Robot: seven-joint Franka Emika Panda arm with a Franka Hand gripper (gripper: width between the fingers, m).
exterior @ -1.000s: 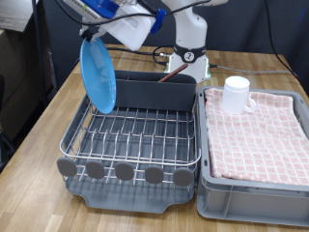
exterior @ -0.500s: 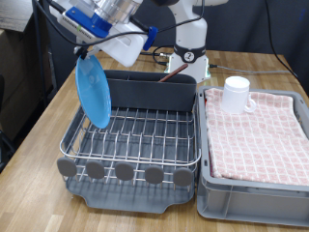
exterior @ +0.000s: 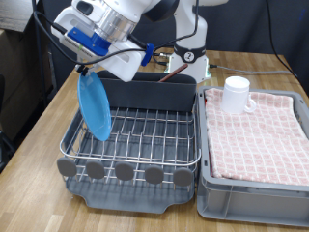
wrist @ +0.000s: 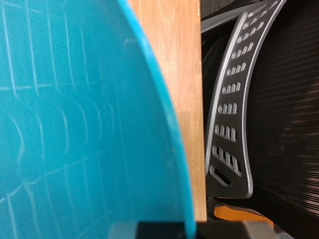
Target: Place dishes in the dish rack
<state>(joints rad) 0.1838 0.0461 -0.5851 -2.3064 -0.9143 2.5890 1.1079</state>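
Lowered plate (exterior: 94, 104) now nears rack (exterior: 135, 135); mug (exterior: 237, 94) rests beside.

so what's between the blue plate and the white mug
In the exterior view, the bare wire grid of the dish rack and its dark back bin lie between the plate and the mug.

A wooden surface (exterior: 43, 116) carries the dish rack (exterior: 135, 145) mid-frame and a grey crate (exterior: 253, 184) just beside it, lower right.
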